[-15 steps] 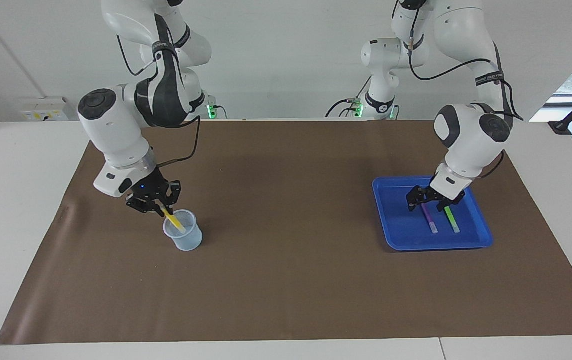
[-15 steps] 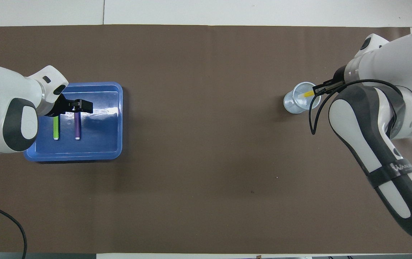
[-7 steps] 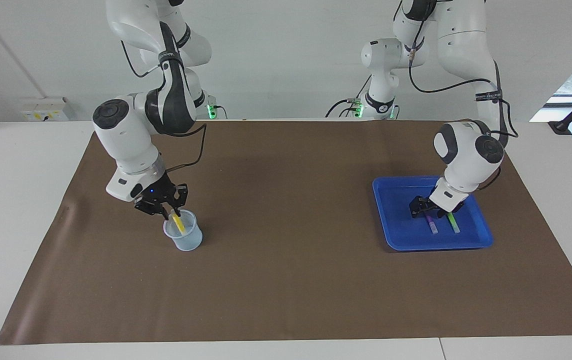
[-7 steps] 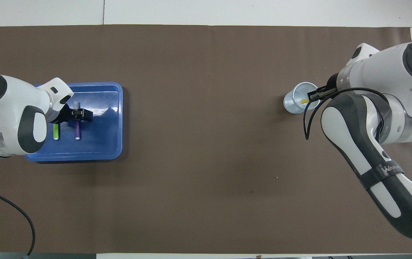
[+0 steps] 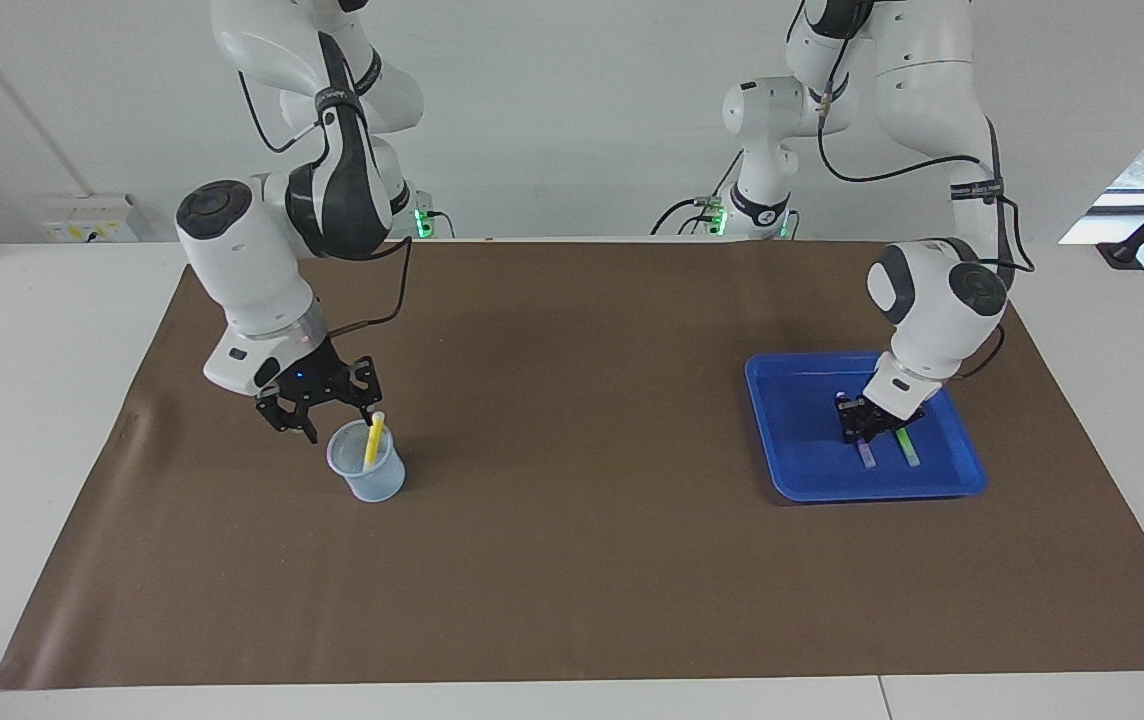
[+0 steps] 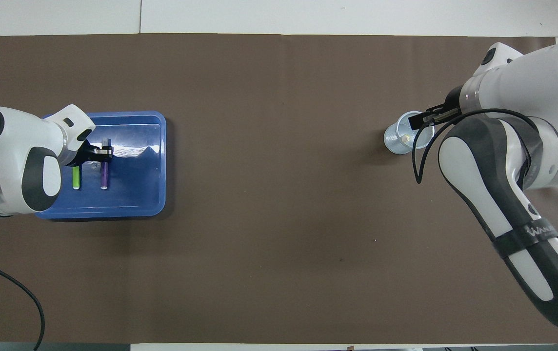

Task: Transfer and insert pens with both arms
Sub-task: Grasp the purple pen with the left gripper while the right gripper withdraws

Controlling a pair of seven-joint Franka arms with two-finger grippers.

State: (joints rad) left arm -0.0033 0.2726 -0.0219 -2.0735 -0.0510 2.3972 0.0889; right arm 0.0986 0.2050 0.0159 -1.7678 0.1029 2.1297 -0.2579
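The yellow pen [image 5: 373, 438] stands tilted in a clear plastic cup [image 5: 368, 478] toward the right arm's end of the table; from overhead only its tip [image 6: 407, 138] shows in the cup [image 6: 396, 141]. My right gripper [image 5: 324, 413] is open and empty, just over the cup's rim [image 6: 423, 119]. The purple pen [image 5: 867, 455] and the light green pen [image 5: 907, 449] lie side by side in the blue tray [image 5: 782, 420]. My left gripper [image 5: 860, 424] is down in the tray with its fingers closing on the purple pen's [image 6: 105, 176] end; the green pen [image 6: 76, 177] lies beside it.
A brown mat [image 5: 572, 560] covers the table. The blue tray [image 6: 159, 165] sits toward the left arm's end. My two white arms [image 5: 757, 130] with green-lit bases stand at the robots' edge of the table.
My right gripper let go of the yellow pen, which now stands in the cup. My left gripper came down onto the purple pen and is closing its fingers.
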